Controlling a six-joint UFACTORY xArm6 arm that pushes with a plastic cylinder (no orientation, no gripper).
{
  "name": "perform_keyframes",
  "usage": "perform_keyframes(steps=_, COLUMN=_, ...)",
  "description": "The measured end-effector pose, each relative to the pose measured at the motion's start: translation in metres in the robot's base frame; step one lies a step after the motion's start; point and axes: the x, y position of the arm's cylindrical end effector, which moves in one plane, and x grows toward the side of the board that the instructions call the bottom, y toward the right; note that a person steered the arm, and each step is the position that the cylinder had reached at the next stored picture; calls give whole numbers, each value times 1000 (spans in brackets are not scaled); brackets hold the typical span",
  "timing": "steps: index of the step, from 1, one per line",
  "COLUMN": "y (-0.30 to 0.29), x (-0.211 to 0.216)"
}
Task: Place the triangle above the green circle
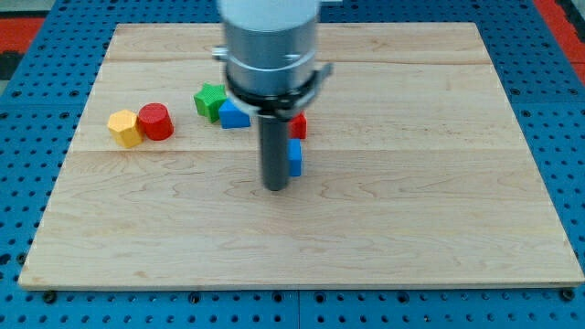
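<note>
Triangle is what the blue block (234, 113) may be, but its shape is too blurry for me to be sure. It touches the green block (210, 99) on that block's right and a bit lower in the view. The green block's shape is also hard to tell. Far to the left of the green block and a bit lower sit a red round block (156, 121) and a yellow block (125, 128), touching each other. To the right of the green block, a red block (298, 125) peeks out from behind the arm. A second blue block (294, 157) lies lower and to the right of the green block. The end effector is just a straight dark rod with no parts that open or close, and it holds nothing. My tip (274, 187) is well below and to the right of the green block, just beside the second blue block. The counter (411, 183) is a pale wooden board with long stripes of grain. Around it is a blue floor full of small holes (11, 201), with red patches (562, 14) at the view's top corners.
</note>
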Motion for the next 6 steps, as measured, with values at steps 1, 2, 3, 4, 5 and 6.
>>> perform_keyframes(steps=1, y=-37, x=-11)
perform_keyframes(steps=2, y=-37, x=-30)
perform_keyframes(steps=3, y=-36, x=-39)
perform_keyframes(steps=4, y=-3, x=-46)
perform_keyframes(steps=5, y=-1, x=-77)
perform_keyframes(steps=6, y=-10, x=-132)
